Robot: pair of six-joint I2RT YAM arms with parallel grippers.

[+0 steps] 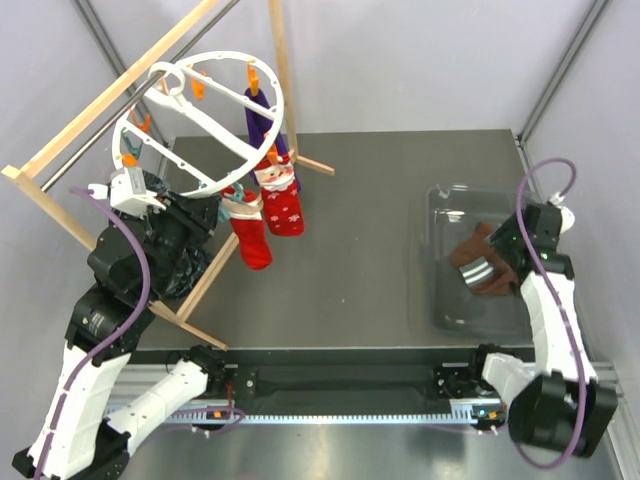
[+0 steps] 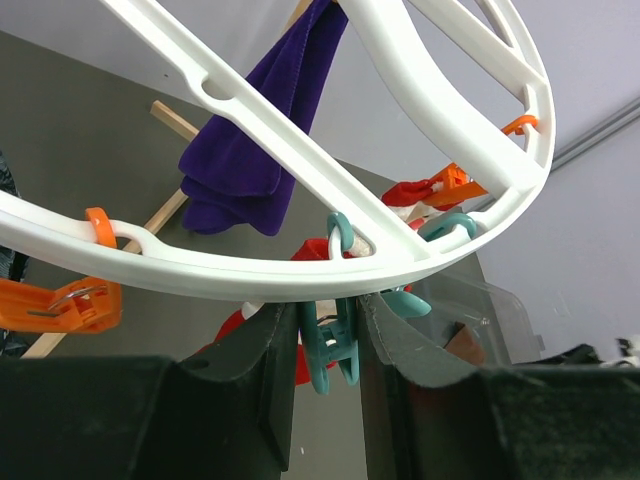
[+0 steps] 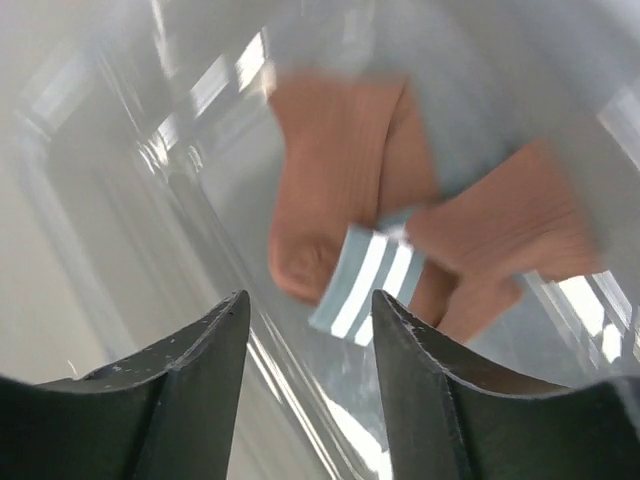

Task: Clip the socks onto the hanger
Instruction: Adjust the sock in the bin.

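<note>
Below the near rim of the large white plastic ring hanger (image 1: 222,57), seen from overhead, two short red socks, one with a Santa face, hang side by side, cuffs up at the rim and toes free. A long purple sock (image 1: 262,120) hangs from the hanger's far side. The hanger is suspended from a pale wooden frame (image 1: 100,100). Well to the right of the hanger sits a clear plastic bin (image 1: 440,300) holding brown ribbed socks with striped cuffs (image 1: 485,262).

Left wrist view: the left gripper (image 2: 330,305) is raised directly under the hanger's rim. Its jaws are drawn narrow on either side of a teal plastic clip (image 2: 332,340) that dangles from that rim. They appear to press on it and hold nothing else. An orange plastic clip (image 2: 60,305) sits further along the rim.

Right wrist view: the right gripper (image 3: 310,300), far from the hanger, hovers over the brown socks in the bin, jaws partly open and empty.

Assessment: the red socks look light, limp and soft, not fragile, and will likely sag and fold. The best hold is a pinch across the cuff, with an edge left proud for a clip's mouth. The hanger hangs free and is likely to swing if pushed. The clip looks stiff and sprung, to be squeezed at its tail.
</note>
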